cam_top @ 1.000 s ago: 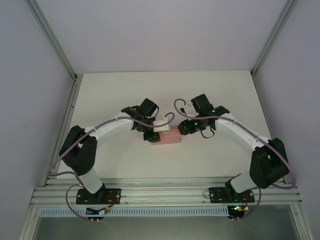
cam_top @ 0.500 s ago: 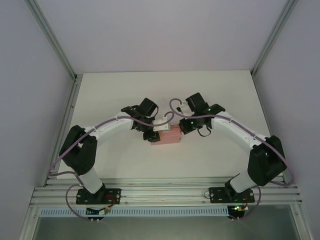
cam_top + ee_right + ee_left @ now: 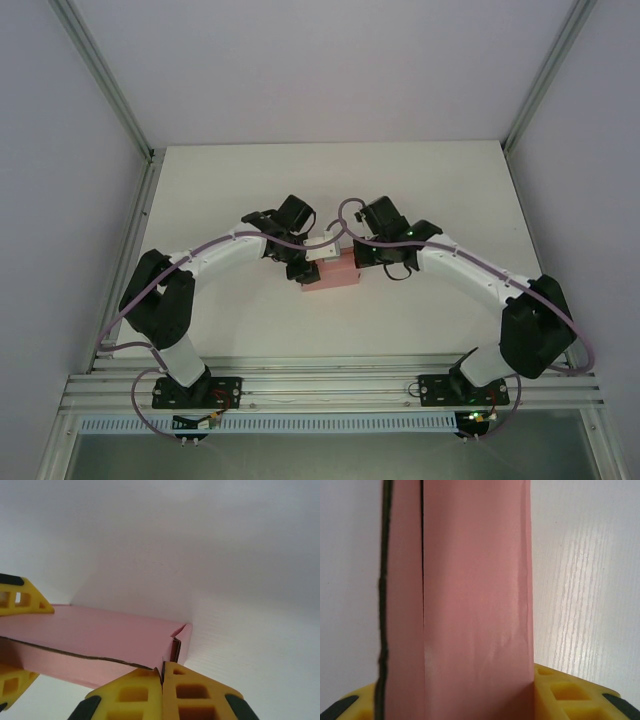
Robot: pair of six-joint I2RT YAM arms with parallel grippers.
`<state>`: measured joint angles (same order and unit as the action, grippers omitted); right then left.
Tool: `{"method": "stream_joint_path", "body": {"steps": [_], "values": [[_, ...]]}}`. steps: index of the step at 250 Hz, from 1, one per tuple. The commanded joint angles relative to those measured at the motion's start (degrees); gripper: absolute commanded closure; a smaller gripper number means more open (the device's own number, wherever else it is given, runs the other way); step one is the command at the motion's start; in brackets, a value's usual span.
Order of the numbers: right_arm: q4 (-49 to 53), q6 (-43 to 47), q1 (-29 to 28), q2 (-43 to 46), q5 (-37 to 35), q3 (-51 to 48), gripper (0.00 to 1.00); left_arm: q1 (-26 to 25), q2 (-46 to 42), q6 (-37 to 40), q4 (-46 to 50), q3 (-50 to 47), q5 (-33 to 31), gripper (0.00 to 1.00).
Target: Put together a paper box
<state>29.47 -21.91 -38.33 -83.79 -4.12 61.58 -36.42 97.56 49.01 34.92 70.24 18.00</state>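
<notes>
Robot arms meet over the paper box (image 3: 338, 278) near the middle of the white table (image 3: 220, 185). The left arm (image 3: 215, 250) reaches in from the near left and the right arm (image 3: 470, 275) from the near right. Seen from above, the pale pink box is a small closed oblong with its long side running left to right, well apart from every table edge. Whether it rests on the surface or hangs just above it cannot be told.

The left gripper (image 3: 460, 704) has hold of the box at its left end. In the left wrist view, pink card fills the whole gap between its two yellow fingers (image 3: 570, 695), which press against it on either side. A thin dark seam runs lengthwise along the card near one edge.

From the right wrist view, those same fingers (image 3: 20, 597) bracket the far end of the box, one on each face. The right gripper (image 3: 162, 690) sits at the box's right end with its fingers pressed together, only a hairline showing between them. Its tips touch the corner, where an end flap stands slightly ajar over a dark slit. Whether any card is pinched between them cannot be told.

Lilac cables (image 3: 345, 210) loop above both wrists.
</notes>
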Motion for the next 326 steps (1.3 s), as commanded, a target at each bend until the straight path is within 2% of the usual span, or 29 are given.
{"method": "stream_joint_path", "body": {"steps": [1,41,71,115,166,195,210,225,243,263,273,300,326], "values": [[-3.29,-4.51,-1.44,-0.01,2.73,-3.14,1.00,0.04,1.06,-0.31,-1.96,1.22,-0.08,0.60],[-2.57,-3.46,-1.41,-0.37,3.35,-4.58,1.00,0.03,1.16,-0.49,-1.92,1.40,-0.16,0.60],[-0.85,-0.08,-1.60,-0.12,-0.07,-6.63,1.00,0.04,1.06,-0.66,-2.07,1.31,-0.75,0.59],[-6.19,5.01,-1.65,1.34,-3.85,-13.20,1.00,0.04,1.30,-0.85,-2.24,1.08,-1.25,0.59],[-7.19,6.19,-1.73,3.97,-3.34,-12.67,1.00,-0.01,1.28,-1.83,-2.15,1.70,-1.97,0.56],[-7.49,4.68,-1.91,4.98,-3.75,-12.76,1.00,-0.07,0.15,-3.57,-3.18,1.86,-1.15,0.50],[-7.49,3.88,-2.15,5.32,-4.55,-12.71,1.00,-0.18,-0.67,-4.24,-3.42,1.88,-0.67,0.42],[-7.74,3.06,-2.72,5.48,-6.15,-12.93,1.00,-0.43,-1.53,-5.09,-3.37,2.09,-0.72,0.39],[-8.28,2.16,-3.59,5.50,-7.34,-13.07,1.00,-0.80,-2.90,-6.34,-4.16,2.05,-1.29,0.22],[-8.27,1.65,-4.49,5.42,-9.08,-12.83,1.00,-1.06,-4.88,-8.08,-5.82,1.44,-2.41,0.12],[-8.00,1.30,-4.87,5.48,-10.55,-12.48,1.00,-1.18,-5.94,-9.21,-6.84,1.00,-3.20,0.01],[-5.30,-0.70,-5.34,4.95,-13.51,-10.59,1.00,-1.62,-9.08,-14.26,-9.18,0.08,-7.22,0.00],[-3.25,-2.33,-6.52,4.20,-15.65,-9.14,1.00,-3.87,-12.91,-22.56,-8.91,-0.41,-15.77,0.00]]}}
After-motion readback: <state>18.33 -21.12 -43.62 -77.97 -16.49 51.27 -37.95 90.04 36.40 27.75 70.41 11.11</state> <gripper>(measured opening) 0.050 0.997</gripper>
